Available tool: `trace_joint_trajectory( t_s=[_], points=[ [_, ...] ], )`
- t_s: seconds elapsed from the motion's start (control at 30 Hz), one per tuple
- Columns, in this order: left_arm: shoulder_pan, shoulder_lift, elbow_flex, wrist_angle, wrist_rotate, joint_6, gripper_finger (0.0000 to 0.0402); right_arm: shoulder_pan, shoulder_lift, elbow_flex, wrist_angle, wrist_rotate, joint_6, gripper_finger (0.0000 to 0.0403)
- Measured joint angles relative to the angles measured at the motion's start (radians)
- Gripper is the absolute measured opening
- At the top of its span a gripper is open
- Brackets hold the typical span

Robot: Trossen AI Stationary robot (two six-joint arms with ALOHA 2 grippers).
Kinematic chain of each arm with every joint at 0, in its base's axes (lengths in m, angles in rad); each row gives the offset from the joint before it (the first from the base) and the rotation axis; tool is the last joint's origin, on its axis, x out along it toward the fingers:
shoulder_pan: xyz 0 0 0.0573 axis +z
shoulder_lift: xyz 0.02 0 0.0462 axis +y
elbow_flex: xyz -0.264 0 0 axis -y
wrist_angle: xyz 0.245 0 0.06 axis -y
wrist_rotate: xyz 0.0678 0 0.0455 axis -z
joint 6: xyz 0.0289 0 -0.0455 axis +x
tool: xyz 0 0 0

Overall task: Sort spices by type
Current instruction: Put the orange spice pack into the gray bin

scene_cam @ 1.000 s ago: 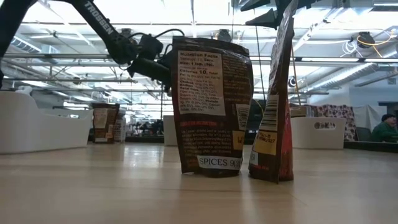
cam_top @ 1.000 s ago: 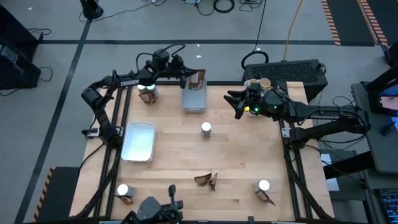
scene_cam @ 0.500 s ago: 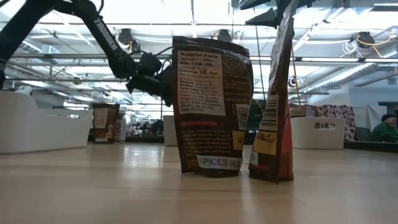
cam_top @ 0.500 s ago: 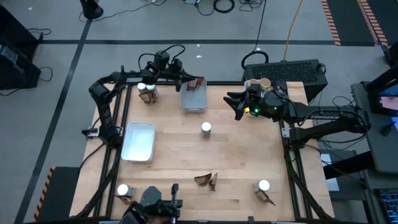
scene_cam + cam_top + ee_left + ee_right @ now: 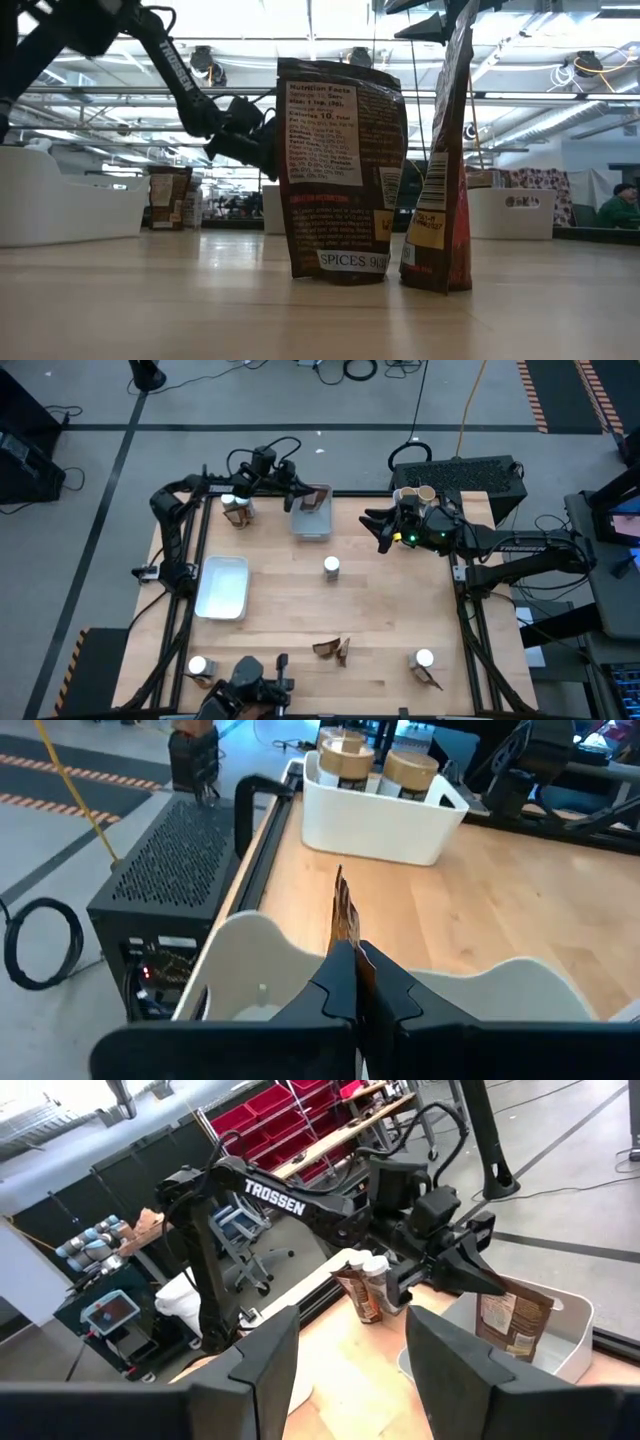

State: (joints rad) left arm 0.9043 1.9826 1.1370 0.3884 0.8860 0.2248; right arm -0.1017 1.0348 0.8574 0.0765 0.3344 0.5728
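Note:
My left gripper (image 5: 303, 495) is at the table's far edge, shut on a dark-brown packet (image 5: 318, 498) over a grey-white tray (image 5: 311, 520). The right wrist view shows this packet (image 5: 510, 1320) upright with its lower end down between the tray's walls (image 5: 565, 1330). My right gripper (image 5: 383, 530) hovers open at the far right, with nothing between its fingers. Tan-topped tubs (image 5: 418, 495) sit in a white tray behind it. A white-capped jar (image 5: 331, 566) stands mid-table. Two packets (image 5: 332, 649) stand near the front edge. My left gripper pinches the packet's upper edge (image 5: 497, 1288) between its two fingers, coming from the table's left and slanting slightly down. In the left wrist view the packet shows edge-on (image 5: 343, 915) between the fingers. It hangs upright; I cannot tell whether its bottom touches the tray's floor.
Two jars and a packet (image 5: 236, 508) stand at the far left corner. A white tray (image 5: 224, 586) lies at the left. A jar with a packet stands at the front left (image 5: 198, 666) and another pair at the front right (image 5: 424, 660). Bare wood lies mid-table.
My left gripper has gone down toward the tray with the packet and tipped a little further downward. The packet has stayed upright and now sits lower, between the tray's walls. My right gripper has kept still.

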Motion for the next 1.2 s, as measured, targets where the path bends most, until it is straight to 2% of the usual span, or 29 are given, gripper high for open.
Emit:
trace_joint_trajectory(
  t_s=[0.4,0.7,1.03,1.2],
  points=[
    [0.009,0.008,0.000,-0.001,-0.007,0.053,0.0000,0.006,0.000,0.000,0.000,0.000,0.009,0.0167],
    [0.004,0.008,0.000,-0.011,-0.141,0.047,0.0022,0.006,0.000,0.000,0.000,0.000,0.002,0.0167],
    [-0.025,0.007,0.000,-0.009,-0.207,0.064,0.0026,0.006,0.000,0.000,0.000,0.000,-0.015,0.0167],
    [-0.039,0.007,0.000,-0.008,-0.296,0.071,0.0027,0.006,0.000,0.000,-0.005,0.000,-0.019,0.0167]
  ],
)
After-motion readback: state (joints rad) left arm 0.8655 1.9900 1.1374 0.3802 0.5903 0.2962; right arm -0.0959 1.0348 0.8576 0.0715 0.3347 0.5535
